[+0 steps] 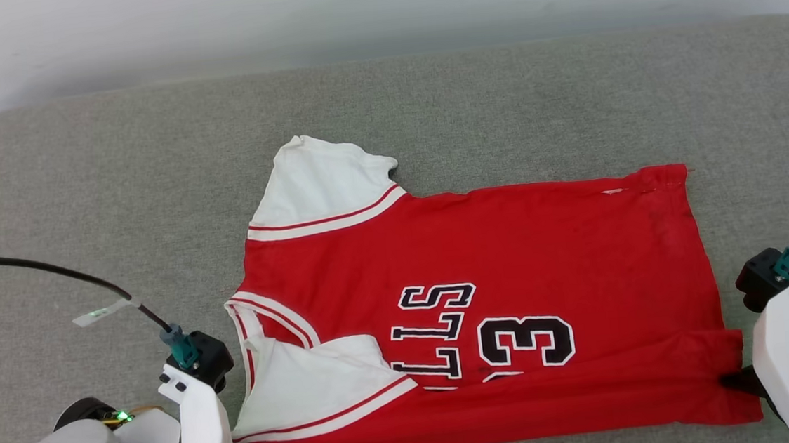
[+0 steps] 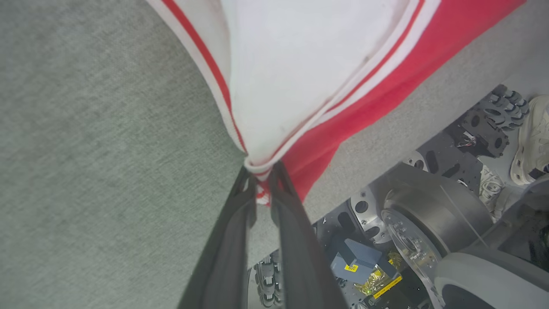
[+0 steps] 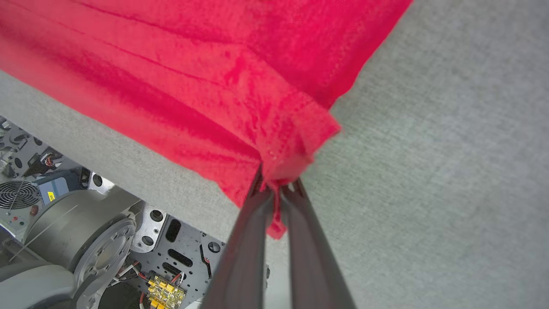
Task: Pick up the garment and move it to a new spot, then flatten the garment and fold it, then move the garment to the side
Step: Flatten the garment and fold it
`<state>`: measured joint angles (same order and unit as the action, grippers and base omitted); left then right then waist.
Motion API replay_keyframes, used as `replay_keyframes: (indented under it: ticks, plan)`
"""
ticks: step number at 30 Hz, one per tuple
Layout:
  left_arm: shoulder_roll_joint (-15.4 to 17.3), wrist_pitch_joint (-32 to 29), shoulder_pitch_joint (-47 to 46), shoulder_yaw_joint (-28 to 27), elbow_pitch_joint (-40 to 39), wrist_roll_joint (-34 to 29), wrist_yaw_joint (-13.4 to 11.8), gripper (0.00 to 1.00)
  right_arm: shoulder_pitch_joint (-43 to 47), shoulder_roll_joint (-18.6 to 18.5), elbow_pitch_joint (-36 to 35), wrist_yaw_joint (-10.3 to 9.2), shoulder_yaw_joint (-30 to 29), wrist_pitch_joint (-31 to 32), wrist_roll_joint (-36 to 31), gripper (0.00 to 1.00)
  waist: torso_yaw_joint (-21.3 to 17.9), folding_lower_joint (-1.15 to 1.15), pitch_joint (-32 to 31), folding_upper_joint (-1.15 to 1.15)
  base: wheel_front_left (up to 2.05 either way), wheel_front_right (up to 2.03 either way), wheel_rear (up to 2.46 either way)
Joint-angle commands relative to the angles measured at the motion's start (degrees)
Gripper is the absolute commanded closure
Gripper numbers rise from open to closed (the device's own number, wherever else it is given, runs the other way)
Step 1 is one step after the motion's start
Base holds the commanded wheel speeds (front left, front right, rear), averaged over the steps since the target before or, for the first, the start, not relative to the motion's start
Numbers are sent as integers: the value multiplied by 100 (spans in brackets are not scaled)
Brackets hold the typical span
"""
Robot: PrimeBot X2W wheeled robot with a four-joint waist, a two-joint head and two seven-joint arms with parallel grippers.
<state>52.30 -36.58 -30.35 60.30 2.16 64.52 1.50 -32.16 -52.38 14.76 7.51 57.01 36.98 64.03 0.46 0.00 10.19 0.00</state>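
Red garment (image 1: 510, 255) on grey cushion (image 1: 115, 166); left fingers (image 2: 248, 193) pinch near-left corner, right fingers (image 3: 262, 201) near-right corner.

cushion (image 1: 116, 173) free L/R/far, garment (image 1: 510, 255) mid

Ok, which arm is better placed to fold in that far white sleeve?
Left, likely. The far sleeve lies at the left end of the garment, where the left tool pinches the near sleeve corner; the right tool holds the hem corner opposite.

garment (image 1: 544, 238) lettering (image 1: 438, 331) partly under fold, pale shoe (image 2: 532, 137) cut off
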Motion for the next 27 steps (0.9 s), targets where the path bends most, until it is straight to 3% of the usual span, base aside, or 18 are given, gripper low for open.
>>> replay_keyframes:
  ticks: [1,2,3,9,15,21,27]
  plan:
    - [-4,45,-24,-22,30,-63,-14,3,69,29,40,-4,-38,-37,-24,65,10,0,12,0,0,0,0]
    - [-21,90,-48,-45,70,-66,-12,0,70,79,79,-4,-56,-75,-25,7,14,0,14,0,0,0,0]
    - [-25,124,-69,-69,90,-73,5,0,51,112,101,-4,-96,-155,-58,0,16,0,8,0,0,0,0]
    - [138,369,-313,-285,8,-205,-11,0,-65,194,68,-3,-385,-980,-498,0,-3,0,-155,0,0,0,0]
    - [300,683,-839,-638,-91,-560,-95,0,-169,439,-3,-4,-1133,-2589,-1189,0,-78,0,-195,0,0,0,0]
    - [111,1031,-1414,-934,294,-866,-181,0,2,948,-25,-4,-1993,-3993,-2079,0,-226,0,3,0,0,0,0]
    - [-141,999,-2036,-1107,797,-961,-125,0,363,1598,-334,-4,-3156,-4950,-3063,0,-433,0,354,0,0,0,0]
